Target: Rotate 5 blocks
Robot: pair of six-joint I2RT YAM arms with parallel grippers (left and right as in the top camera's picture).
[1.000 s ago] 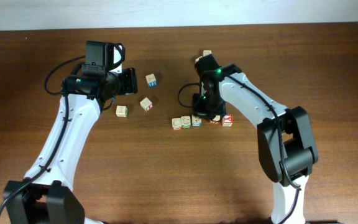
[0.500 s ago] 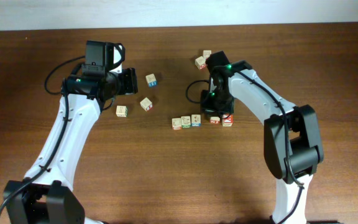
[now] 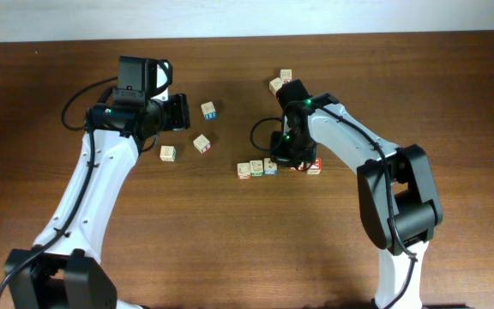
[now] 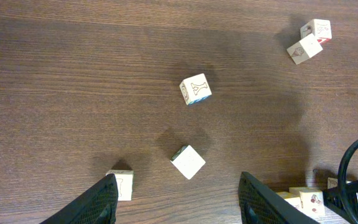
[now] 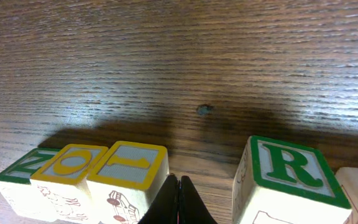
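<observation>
Right gripper [image 5: 178,198] has its fingers pressed together with nothing between them. The tip is poked down into the gap in the row of blocks [image 3: 256,168], right beside the yellow I block. My guess is it's being used as a poker to spin a cube instead of lifting it. Left gripper [image 4: 179,208] hangs spread and empty over the loose blocks [image 4: 188,162], well away from that row, probably just keeping clear.

Overhead looks straight down on the whole dark wooden table [image 3: 230,249]. The left wrist looks down from above it. The right wrist sits low and close to the row of pale wooden letter cubes [image 5: 129,165], which overhead shares.
</observation>
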